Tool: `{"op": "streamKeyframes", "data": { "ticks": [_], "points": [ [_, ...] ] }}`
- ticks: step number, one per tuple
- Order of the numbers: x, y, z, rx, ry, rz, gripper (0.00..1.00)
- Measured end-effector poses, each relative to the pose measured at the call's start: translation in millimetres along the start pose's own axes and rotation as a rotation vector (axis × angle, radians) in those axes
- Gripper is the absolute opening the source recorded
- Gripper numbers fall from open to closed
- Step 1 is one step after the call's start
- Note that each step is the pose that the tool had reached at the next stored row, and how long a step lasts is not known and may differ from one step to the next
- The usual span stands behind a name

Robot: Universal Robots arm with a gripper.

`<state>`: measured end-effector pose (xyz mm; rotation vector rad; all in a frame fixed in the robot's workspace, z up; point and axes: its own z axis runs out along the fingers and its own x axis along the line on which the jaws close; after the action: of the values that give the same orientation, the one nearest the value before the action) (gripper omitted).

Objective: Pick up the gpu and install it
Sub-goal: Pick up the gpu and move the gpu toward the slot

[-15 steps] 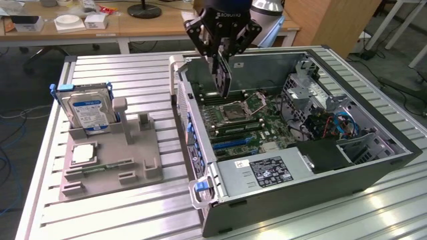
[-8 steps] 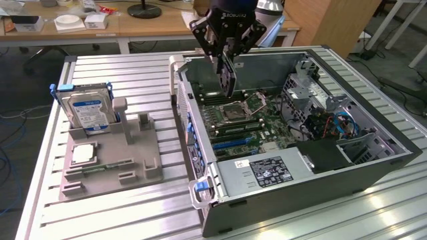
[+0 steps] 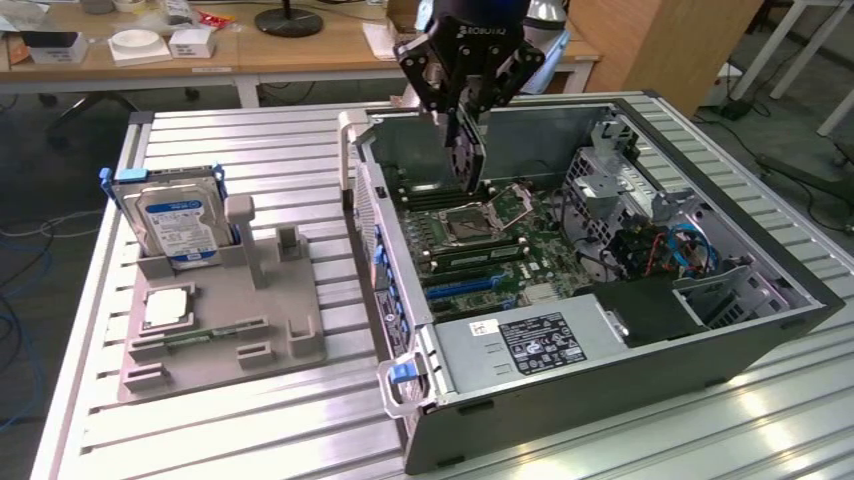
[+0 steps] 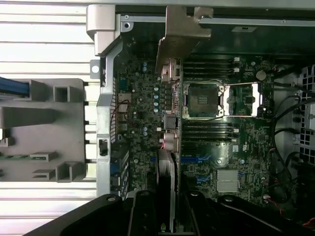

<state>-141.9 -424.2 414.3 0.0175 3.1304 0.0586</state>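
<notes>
Black gripper (image 3: pixel 465 113) part-closed, clamped on thin flat silver-bracketed gpu (image 3: pixel 470 160). Card hangs edge-on, upright, well above green motherboard (image 3: pixel 514 238), over open grey metal computer case (image 3: pixel 601 400). Risks: slot misalignment jams connector edge; bracket snags case wall; narrow grip lets card tilt.

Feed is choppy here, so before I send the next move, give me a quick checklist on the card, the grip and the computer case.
1. Graphics card in gripper: ok, jaws are shut on its upper edge.
2. Card hanging upright, edge down: ok.
3. Card over the open case, above the motherboard: ok.
4. Card seated in a slot: not ok, it appears to hang above the board.
5. Card's metal bracket lined up with the case's rear wall: cannot tell.
6. Loose cables away from the card: ok, they lie toward the exterior view's right.
</notes>
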Motion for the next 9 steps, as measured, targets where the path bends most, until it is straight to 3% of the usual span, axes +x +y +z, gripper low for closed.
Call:
{"op": "streamKeyframes", "data": {
  "ticks": [6,9],
  "points": [
    [-9.3,0.2,0.4,0.0008,0.0,0.0,0.27],
    [-12.7,0.3,0.6,0.0133,-0.001,0.0,0.27]
  ]
}}
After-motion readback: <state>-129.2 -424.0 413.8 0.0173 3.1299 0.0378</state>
